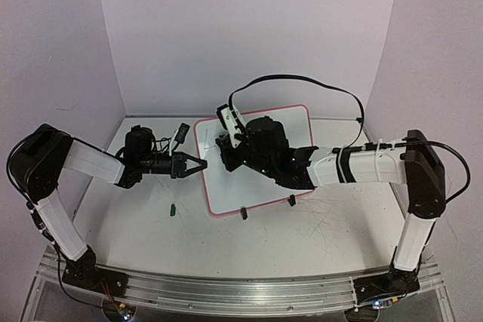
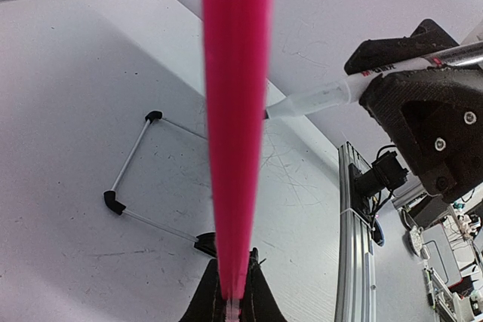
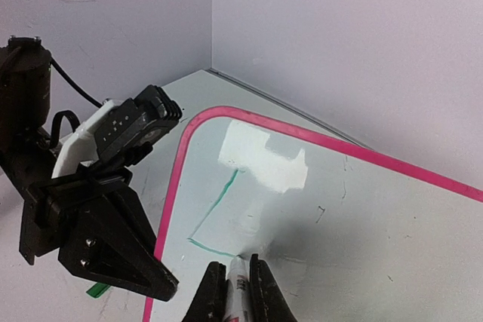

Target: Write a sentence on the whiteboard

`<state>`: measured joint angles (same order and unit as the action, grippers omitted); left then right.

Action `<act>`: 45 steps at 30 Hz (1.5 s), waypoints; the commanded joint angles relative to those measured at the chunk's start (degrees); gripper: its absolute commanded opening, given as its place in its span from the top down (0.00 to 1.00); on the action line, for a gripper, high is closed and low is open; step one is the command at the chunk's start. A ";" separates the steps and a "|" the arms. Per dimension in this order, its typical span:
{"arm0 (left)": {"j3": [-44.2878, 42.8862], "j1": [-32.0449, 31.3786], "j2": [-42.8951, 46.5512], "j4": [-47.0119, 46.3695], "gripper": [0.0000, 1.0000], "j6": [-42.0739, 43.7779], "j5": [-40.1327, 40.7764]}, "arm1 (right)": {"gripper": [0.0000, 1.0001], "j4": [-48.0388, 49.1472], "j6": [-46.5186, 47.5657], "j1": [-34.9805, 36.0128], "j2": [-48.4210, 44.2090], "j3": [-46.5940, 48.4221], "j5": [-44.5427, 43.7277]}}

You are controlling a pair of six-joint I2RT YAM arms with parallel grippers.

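My left end effector (image 1: 198, 164) is clamped on the left edge of the small rectangular whiteboard with the thin pink-red rounded frame (image 1: 226, 186). My left wrist view looks along that frame edge-on, and it runs straight into the closed fingers (image 2: 226, 295). The whiteboard sits in the middle of the white tabletop (image 1: 302, 231), turned a little, with its two small black clip feet (image 1: 243, 213) at its near edge. It is tipped up, not lying flat.

My right end effector (image 3: 238, 284) is closed on a white-barrelled marker (image 3: 237, 273). The marker's tip is down on the whiteboard's surface near the upper left corner. Only the beginning of the thin dark-green handwriting (image 3: 215, 203) is there. One line slants down toward the frame, then a short one turns back to the marker tip, like a capital L. The rest of the writing surface is bare apart from faint scuffs and a bright patch of reflected light.

A small green object (image 1: 172, 209) lies on the tabletop just left of the whiteboard's near corner, apart from the frame. A black cable (image 1: 302, 78) arcs above the far edge of the whiteboard, between my right wrist and the right arm.
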<state>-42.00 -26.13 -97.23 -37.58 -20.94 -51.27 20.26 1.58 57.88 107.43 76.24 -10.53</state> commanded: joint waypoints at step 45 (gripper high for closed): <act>-2.69 0.47 -0.12 -0.68 1.00 0.71 -1.12 | 1.00 6.20 -3.97 -4.36 -2.59 -0.46 3.85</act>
<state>-42.35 -26.13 -97.27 -37.54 -20.84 -51.90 25.55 -2.98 53.41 103.45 72.72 -5.35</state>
